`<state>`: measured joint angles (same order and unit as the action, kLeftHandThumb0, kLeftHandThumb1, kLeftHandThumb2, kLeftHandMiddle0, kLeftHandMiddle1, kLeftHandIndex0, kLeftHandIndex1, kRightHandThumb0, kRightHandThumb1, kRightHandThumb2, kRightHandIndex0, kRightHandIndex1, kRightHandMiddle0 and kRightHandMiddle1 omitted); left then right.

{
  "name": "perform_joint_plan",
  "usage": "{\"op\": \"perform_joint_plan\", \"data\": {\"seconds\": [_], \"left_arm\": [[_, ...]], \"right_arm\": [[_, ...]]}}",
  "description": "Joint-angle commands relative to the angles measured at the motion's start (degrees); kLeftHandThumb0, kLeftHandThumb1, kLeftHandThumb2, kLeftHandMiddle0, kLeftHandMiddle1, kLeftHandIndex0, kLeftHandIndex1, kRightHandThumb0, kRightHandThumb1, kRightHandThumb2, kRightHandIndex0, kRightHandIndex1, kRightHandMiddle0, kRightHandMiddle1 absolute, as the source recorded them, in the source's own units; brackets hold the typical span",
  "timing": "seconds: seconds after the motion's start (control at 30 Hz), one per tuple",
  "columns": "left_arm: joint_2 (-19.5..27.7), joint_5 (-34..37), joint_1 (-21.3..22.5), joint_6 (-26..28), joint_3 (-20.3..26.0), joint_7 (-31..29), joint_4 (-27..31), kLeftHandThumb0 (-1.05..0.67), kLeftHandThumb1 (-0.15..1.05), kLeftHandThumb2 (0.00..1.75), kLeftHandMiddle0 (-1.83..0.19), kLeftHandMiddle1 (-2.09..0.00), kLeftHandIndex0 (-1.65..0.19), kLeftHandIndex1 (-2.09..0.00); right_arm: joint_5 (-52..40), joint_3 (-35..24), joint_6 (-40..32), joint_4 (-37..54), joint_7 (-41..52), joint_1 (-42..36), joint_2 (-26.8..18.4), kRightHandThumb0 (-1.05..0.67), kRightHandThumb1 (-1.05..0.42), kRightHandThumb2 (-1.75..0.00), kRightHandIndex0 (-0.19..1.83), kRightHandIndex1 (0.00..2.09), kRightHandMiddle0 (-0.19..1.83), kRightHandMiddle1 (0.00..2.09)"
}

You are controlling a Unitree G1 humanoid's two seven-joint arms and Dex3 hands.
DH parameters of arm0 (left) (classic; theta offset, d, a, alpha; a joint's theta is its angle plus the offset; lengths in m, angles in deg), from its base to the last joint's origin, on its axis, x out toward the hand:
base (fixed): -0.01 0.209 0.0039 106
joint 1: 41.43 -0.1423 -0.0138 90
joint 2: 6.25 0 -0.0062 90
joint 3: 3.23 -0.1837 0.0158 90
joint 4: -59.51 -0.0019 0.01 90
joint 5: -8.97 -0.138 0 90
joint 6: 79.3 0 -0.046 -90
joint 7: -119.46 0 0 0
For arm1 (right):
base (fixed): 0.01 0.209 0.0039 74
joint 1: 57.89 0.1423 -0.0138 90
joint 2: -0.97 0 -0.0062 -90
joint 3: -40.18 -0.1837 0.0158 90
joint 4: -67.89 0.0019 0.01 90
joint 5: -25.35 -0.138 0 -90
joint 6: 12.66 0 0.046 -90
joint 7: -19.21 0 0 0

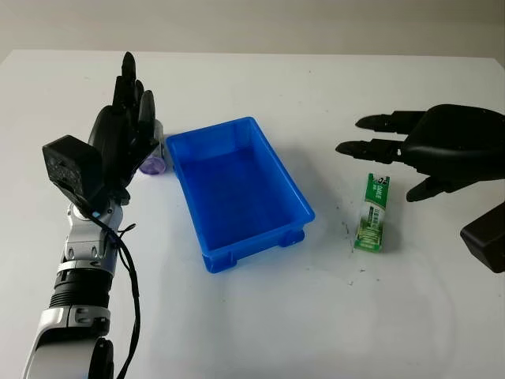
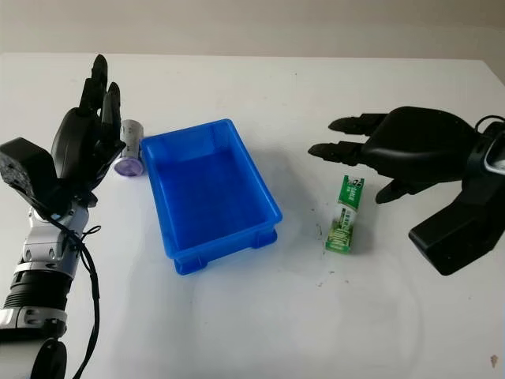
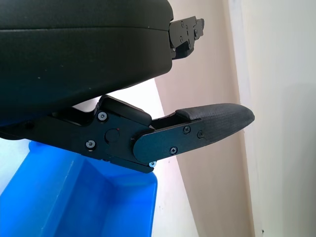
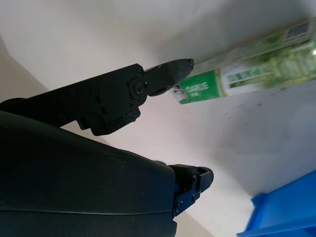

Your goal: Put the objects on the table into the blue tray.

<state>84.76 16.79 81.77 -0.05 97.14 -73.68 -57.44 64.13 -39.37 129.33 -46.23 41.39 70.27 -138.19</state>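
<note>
The blue tray [image 1: 237, 189] sits in the middle of the white table [image 1: 316, 316], and I tell where everything is from it. The tray has nothing inside it. It is turned a bit, so its long side runs from near me to far away.

Near me, to the right of the tray, lies a green box [image 1: 372, 212]. It is long and thin and lies flat on the table, well apart from the tray. Its green end points away from me.

My right hand [image 1: 430, 150] hangs just past the far end of the box, to the right of the tray. It is open and holds nothing. My fingers [image 1: 371, 147] point toward the tray, with gaps between them. My thumb [image 4: 170, 74] is just beside the green end of the box. I cannot tell if it touches the box.

My left hand [image 2: 83, 142] is on the left side of the tray, near its far corner. It is held up and open, with the fingers straight and pointing away from me. It holds nothing.

Just past my left hand lies a small grey can [image 2: 130, 148] with a purple end. It lies on its side, right beside the tray's far left corner. It is next to my fingers, but I do not grip it.
</note>
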Motion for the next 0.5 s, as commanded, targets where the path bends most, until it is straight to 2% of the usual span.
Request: {"op": "perform_joint_plan", "data": {"seconds": [0.0,0.47], "left_arm": [[0.14,0.26,1.14,-0.53,0.31,-0.09,-0.18,-0.81,1.05,0.66,0.19,0.0,0.19,0.0],[0.57,-0.01,1.15,-0.06,0.32,-0.06,0.25,-0.81,1.05,0.66,0.19,0.0,0.19,0.0]], "right_arm": [[-1.0,-0.1,0.95,0.26,-0.05,-0.83,-0.54,-0.32,-0.88,-0.05,0.28,0.11,0.27,0.09],[-4.28,0.67,2.33,0.92,3.7,-4.26,-0.53,-0.27,-0.87,-0.06,0.32,0.08,0.29,0.06]]}}
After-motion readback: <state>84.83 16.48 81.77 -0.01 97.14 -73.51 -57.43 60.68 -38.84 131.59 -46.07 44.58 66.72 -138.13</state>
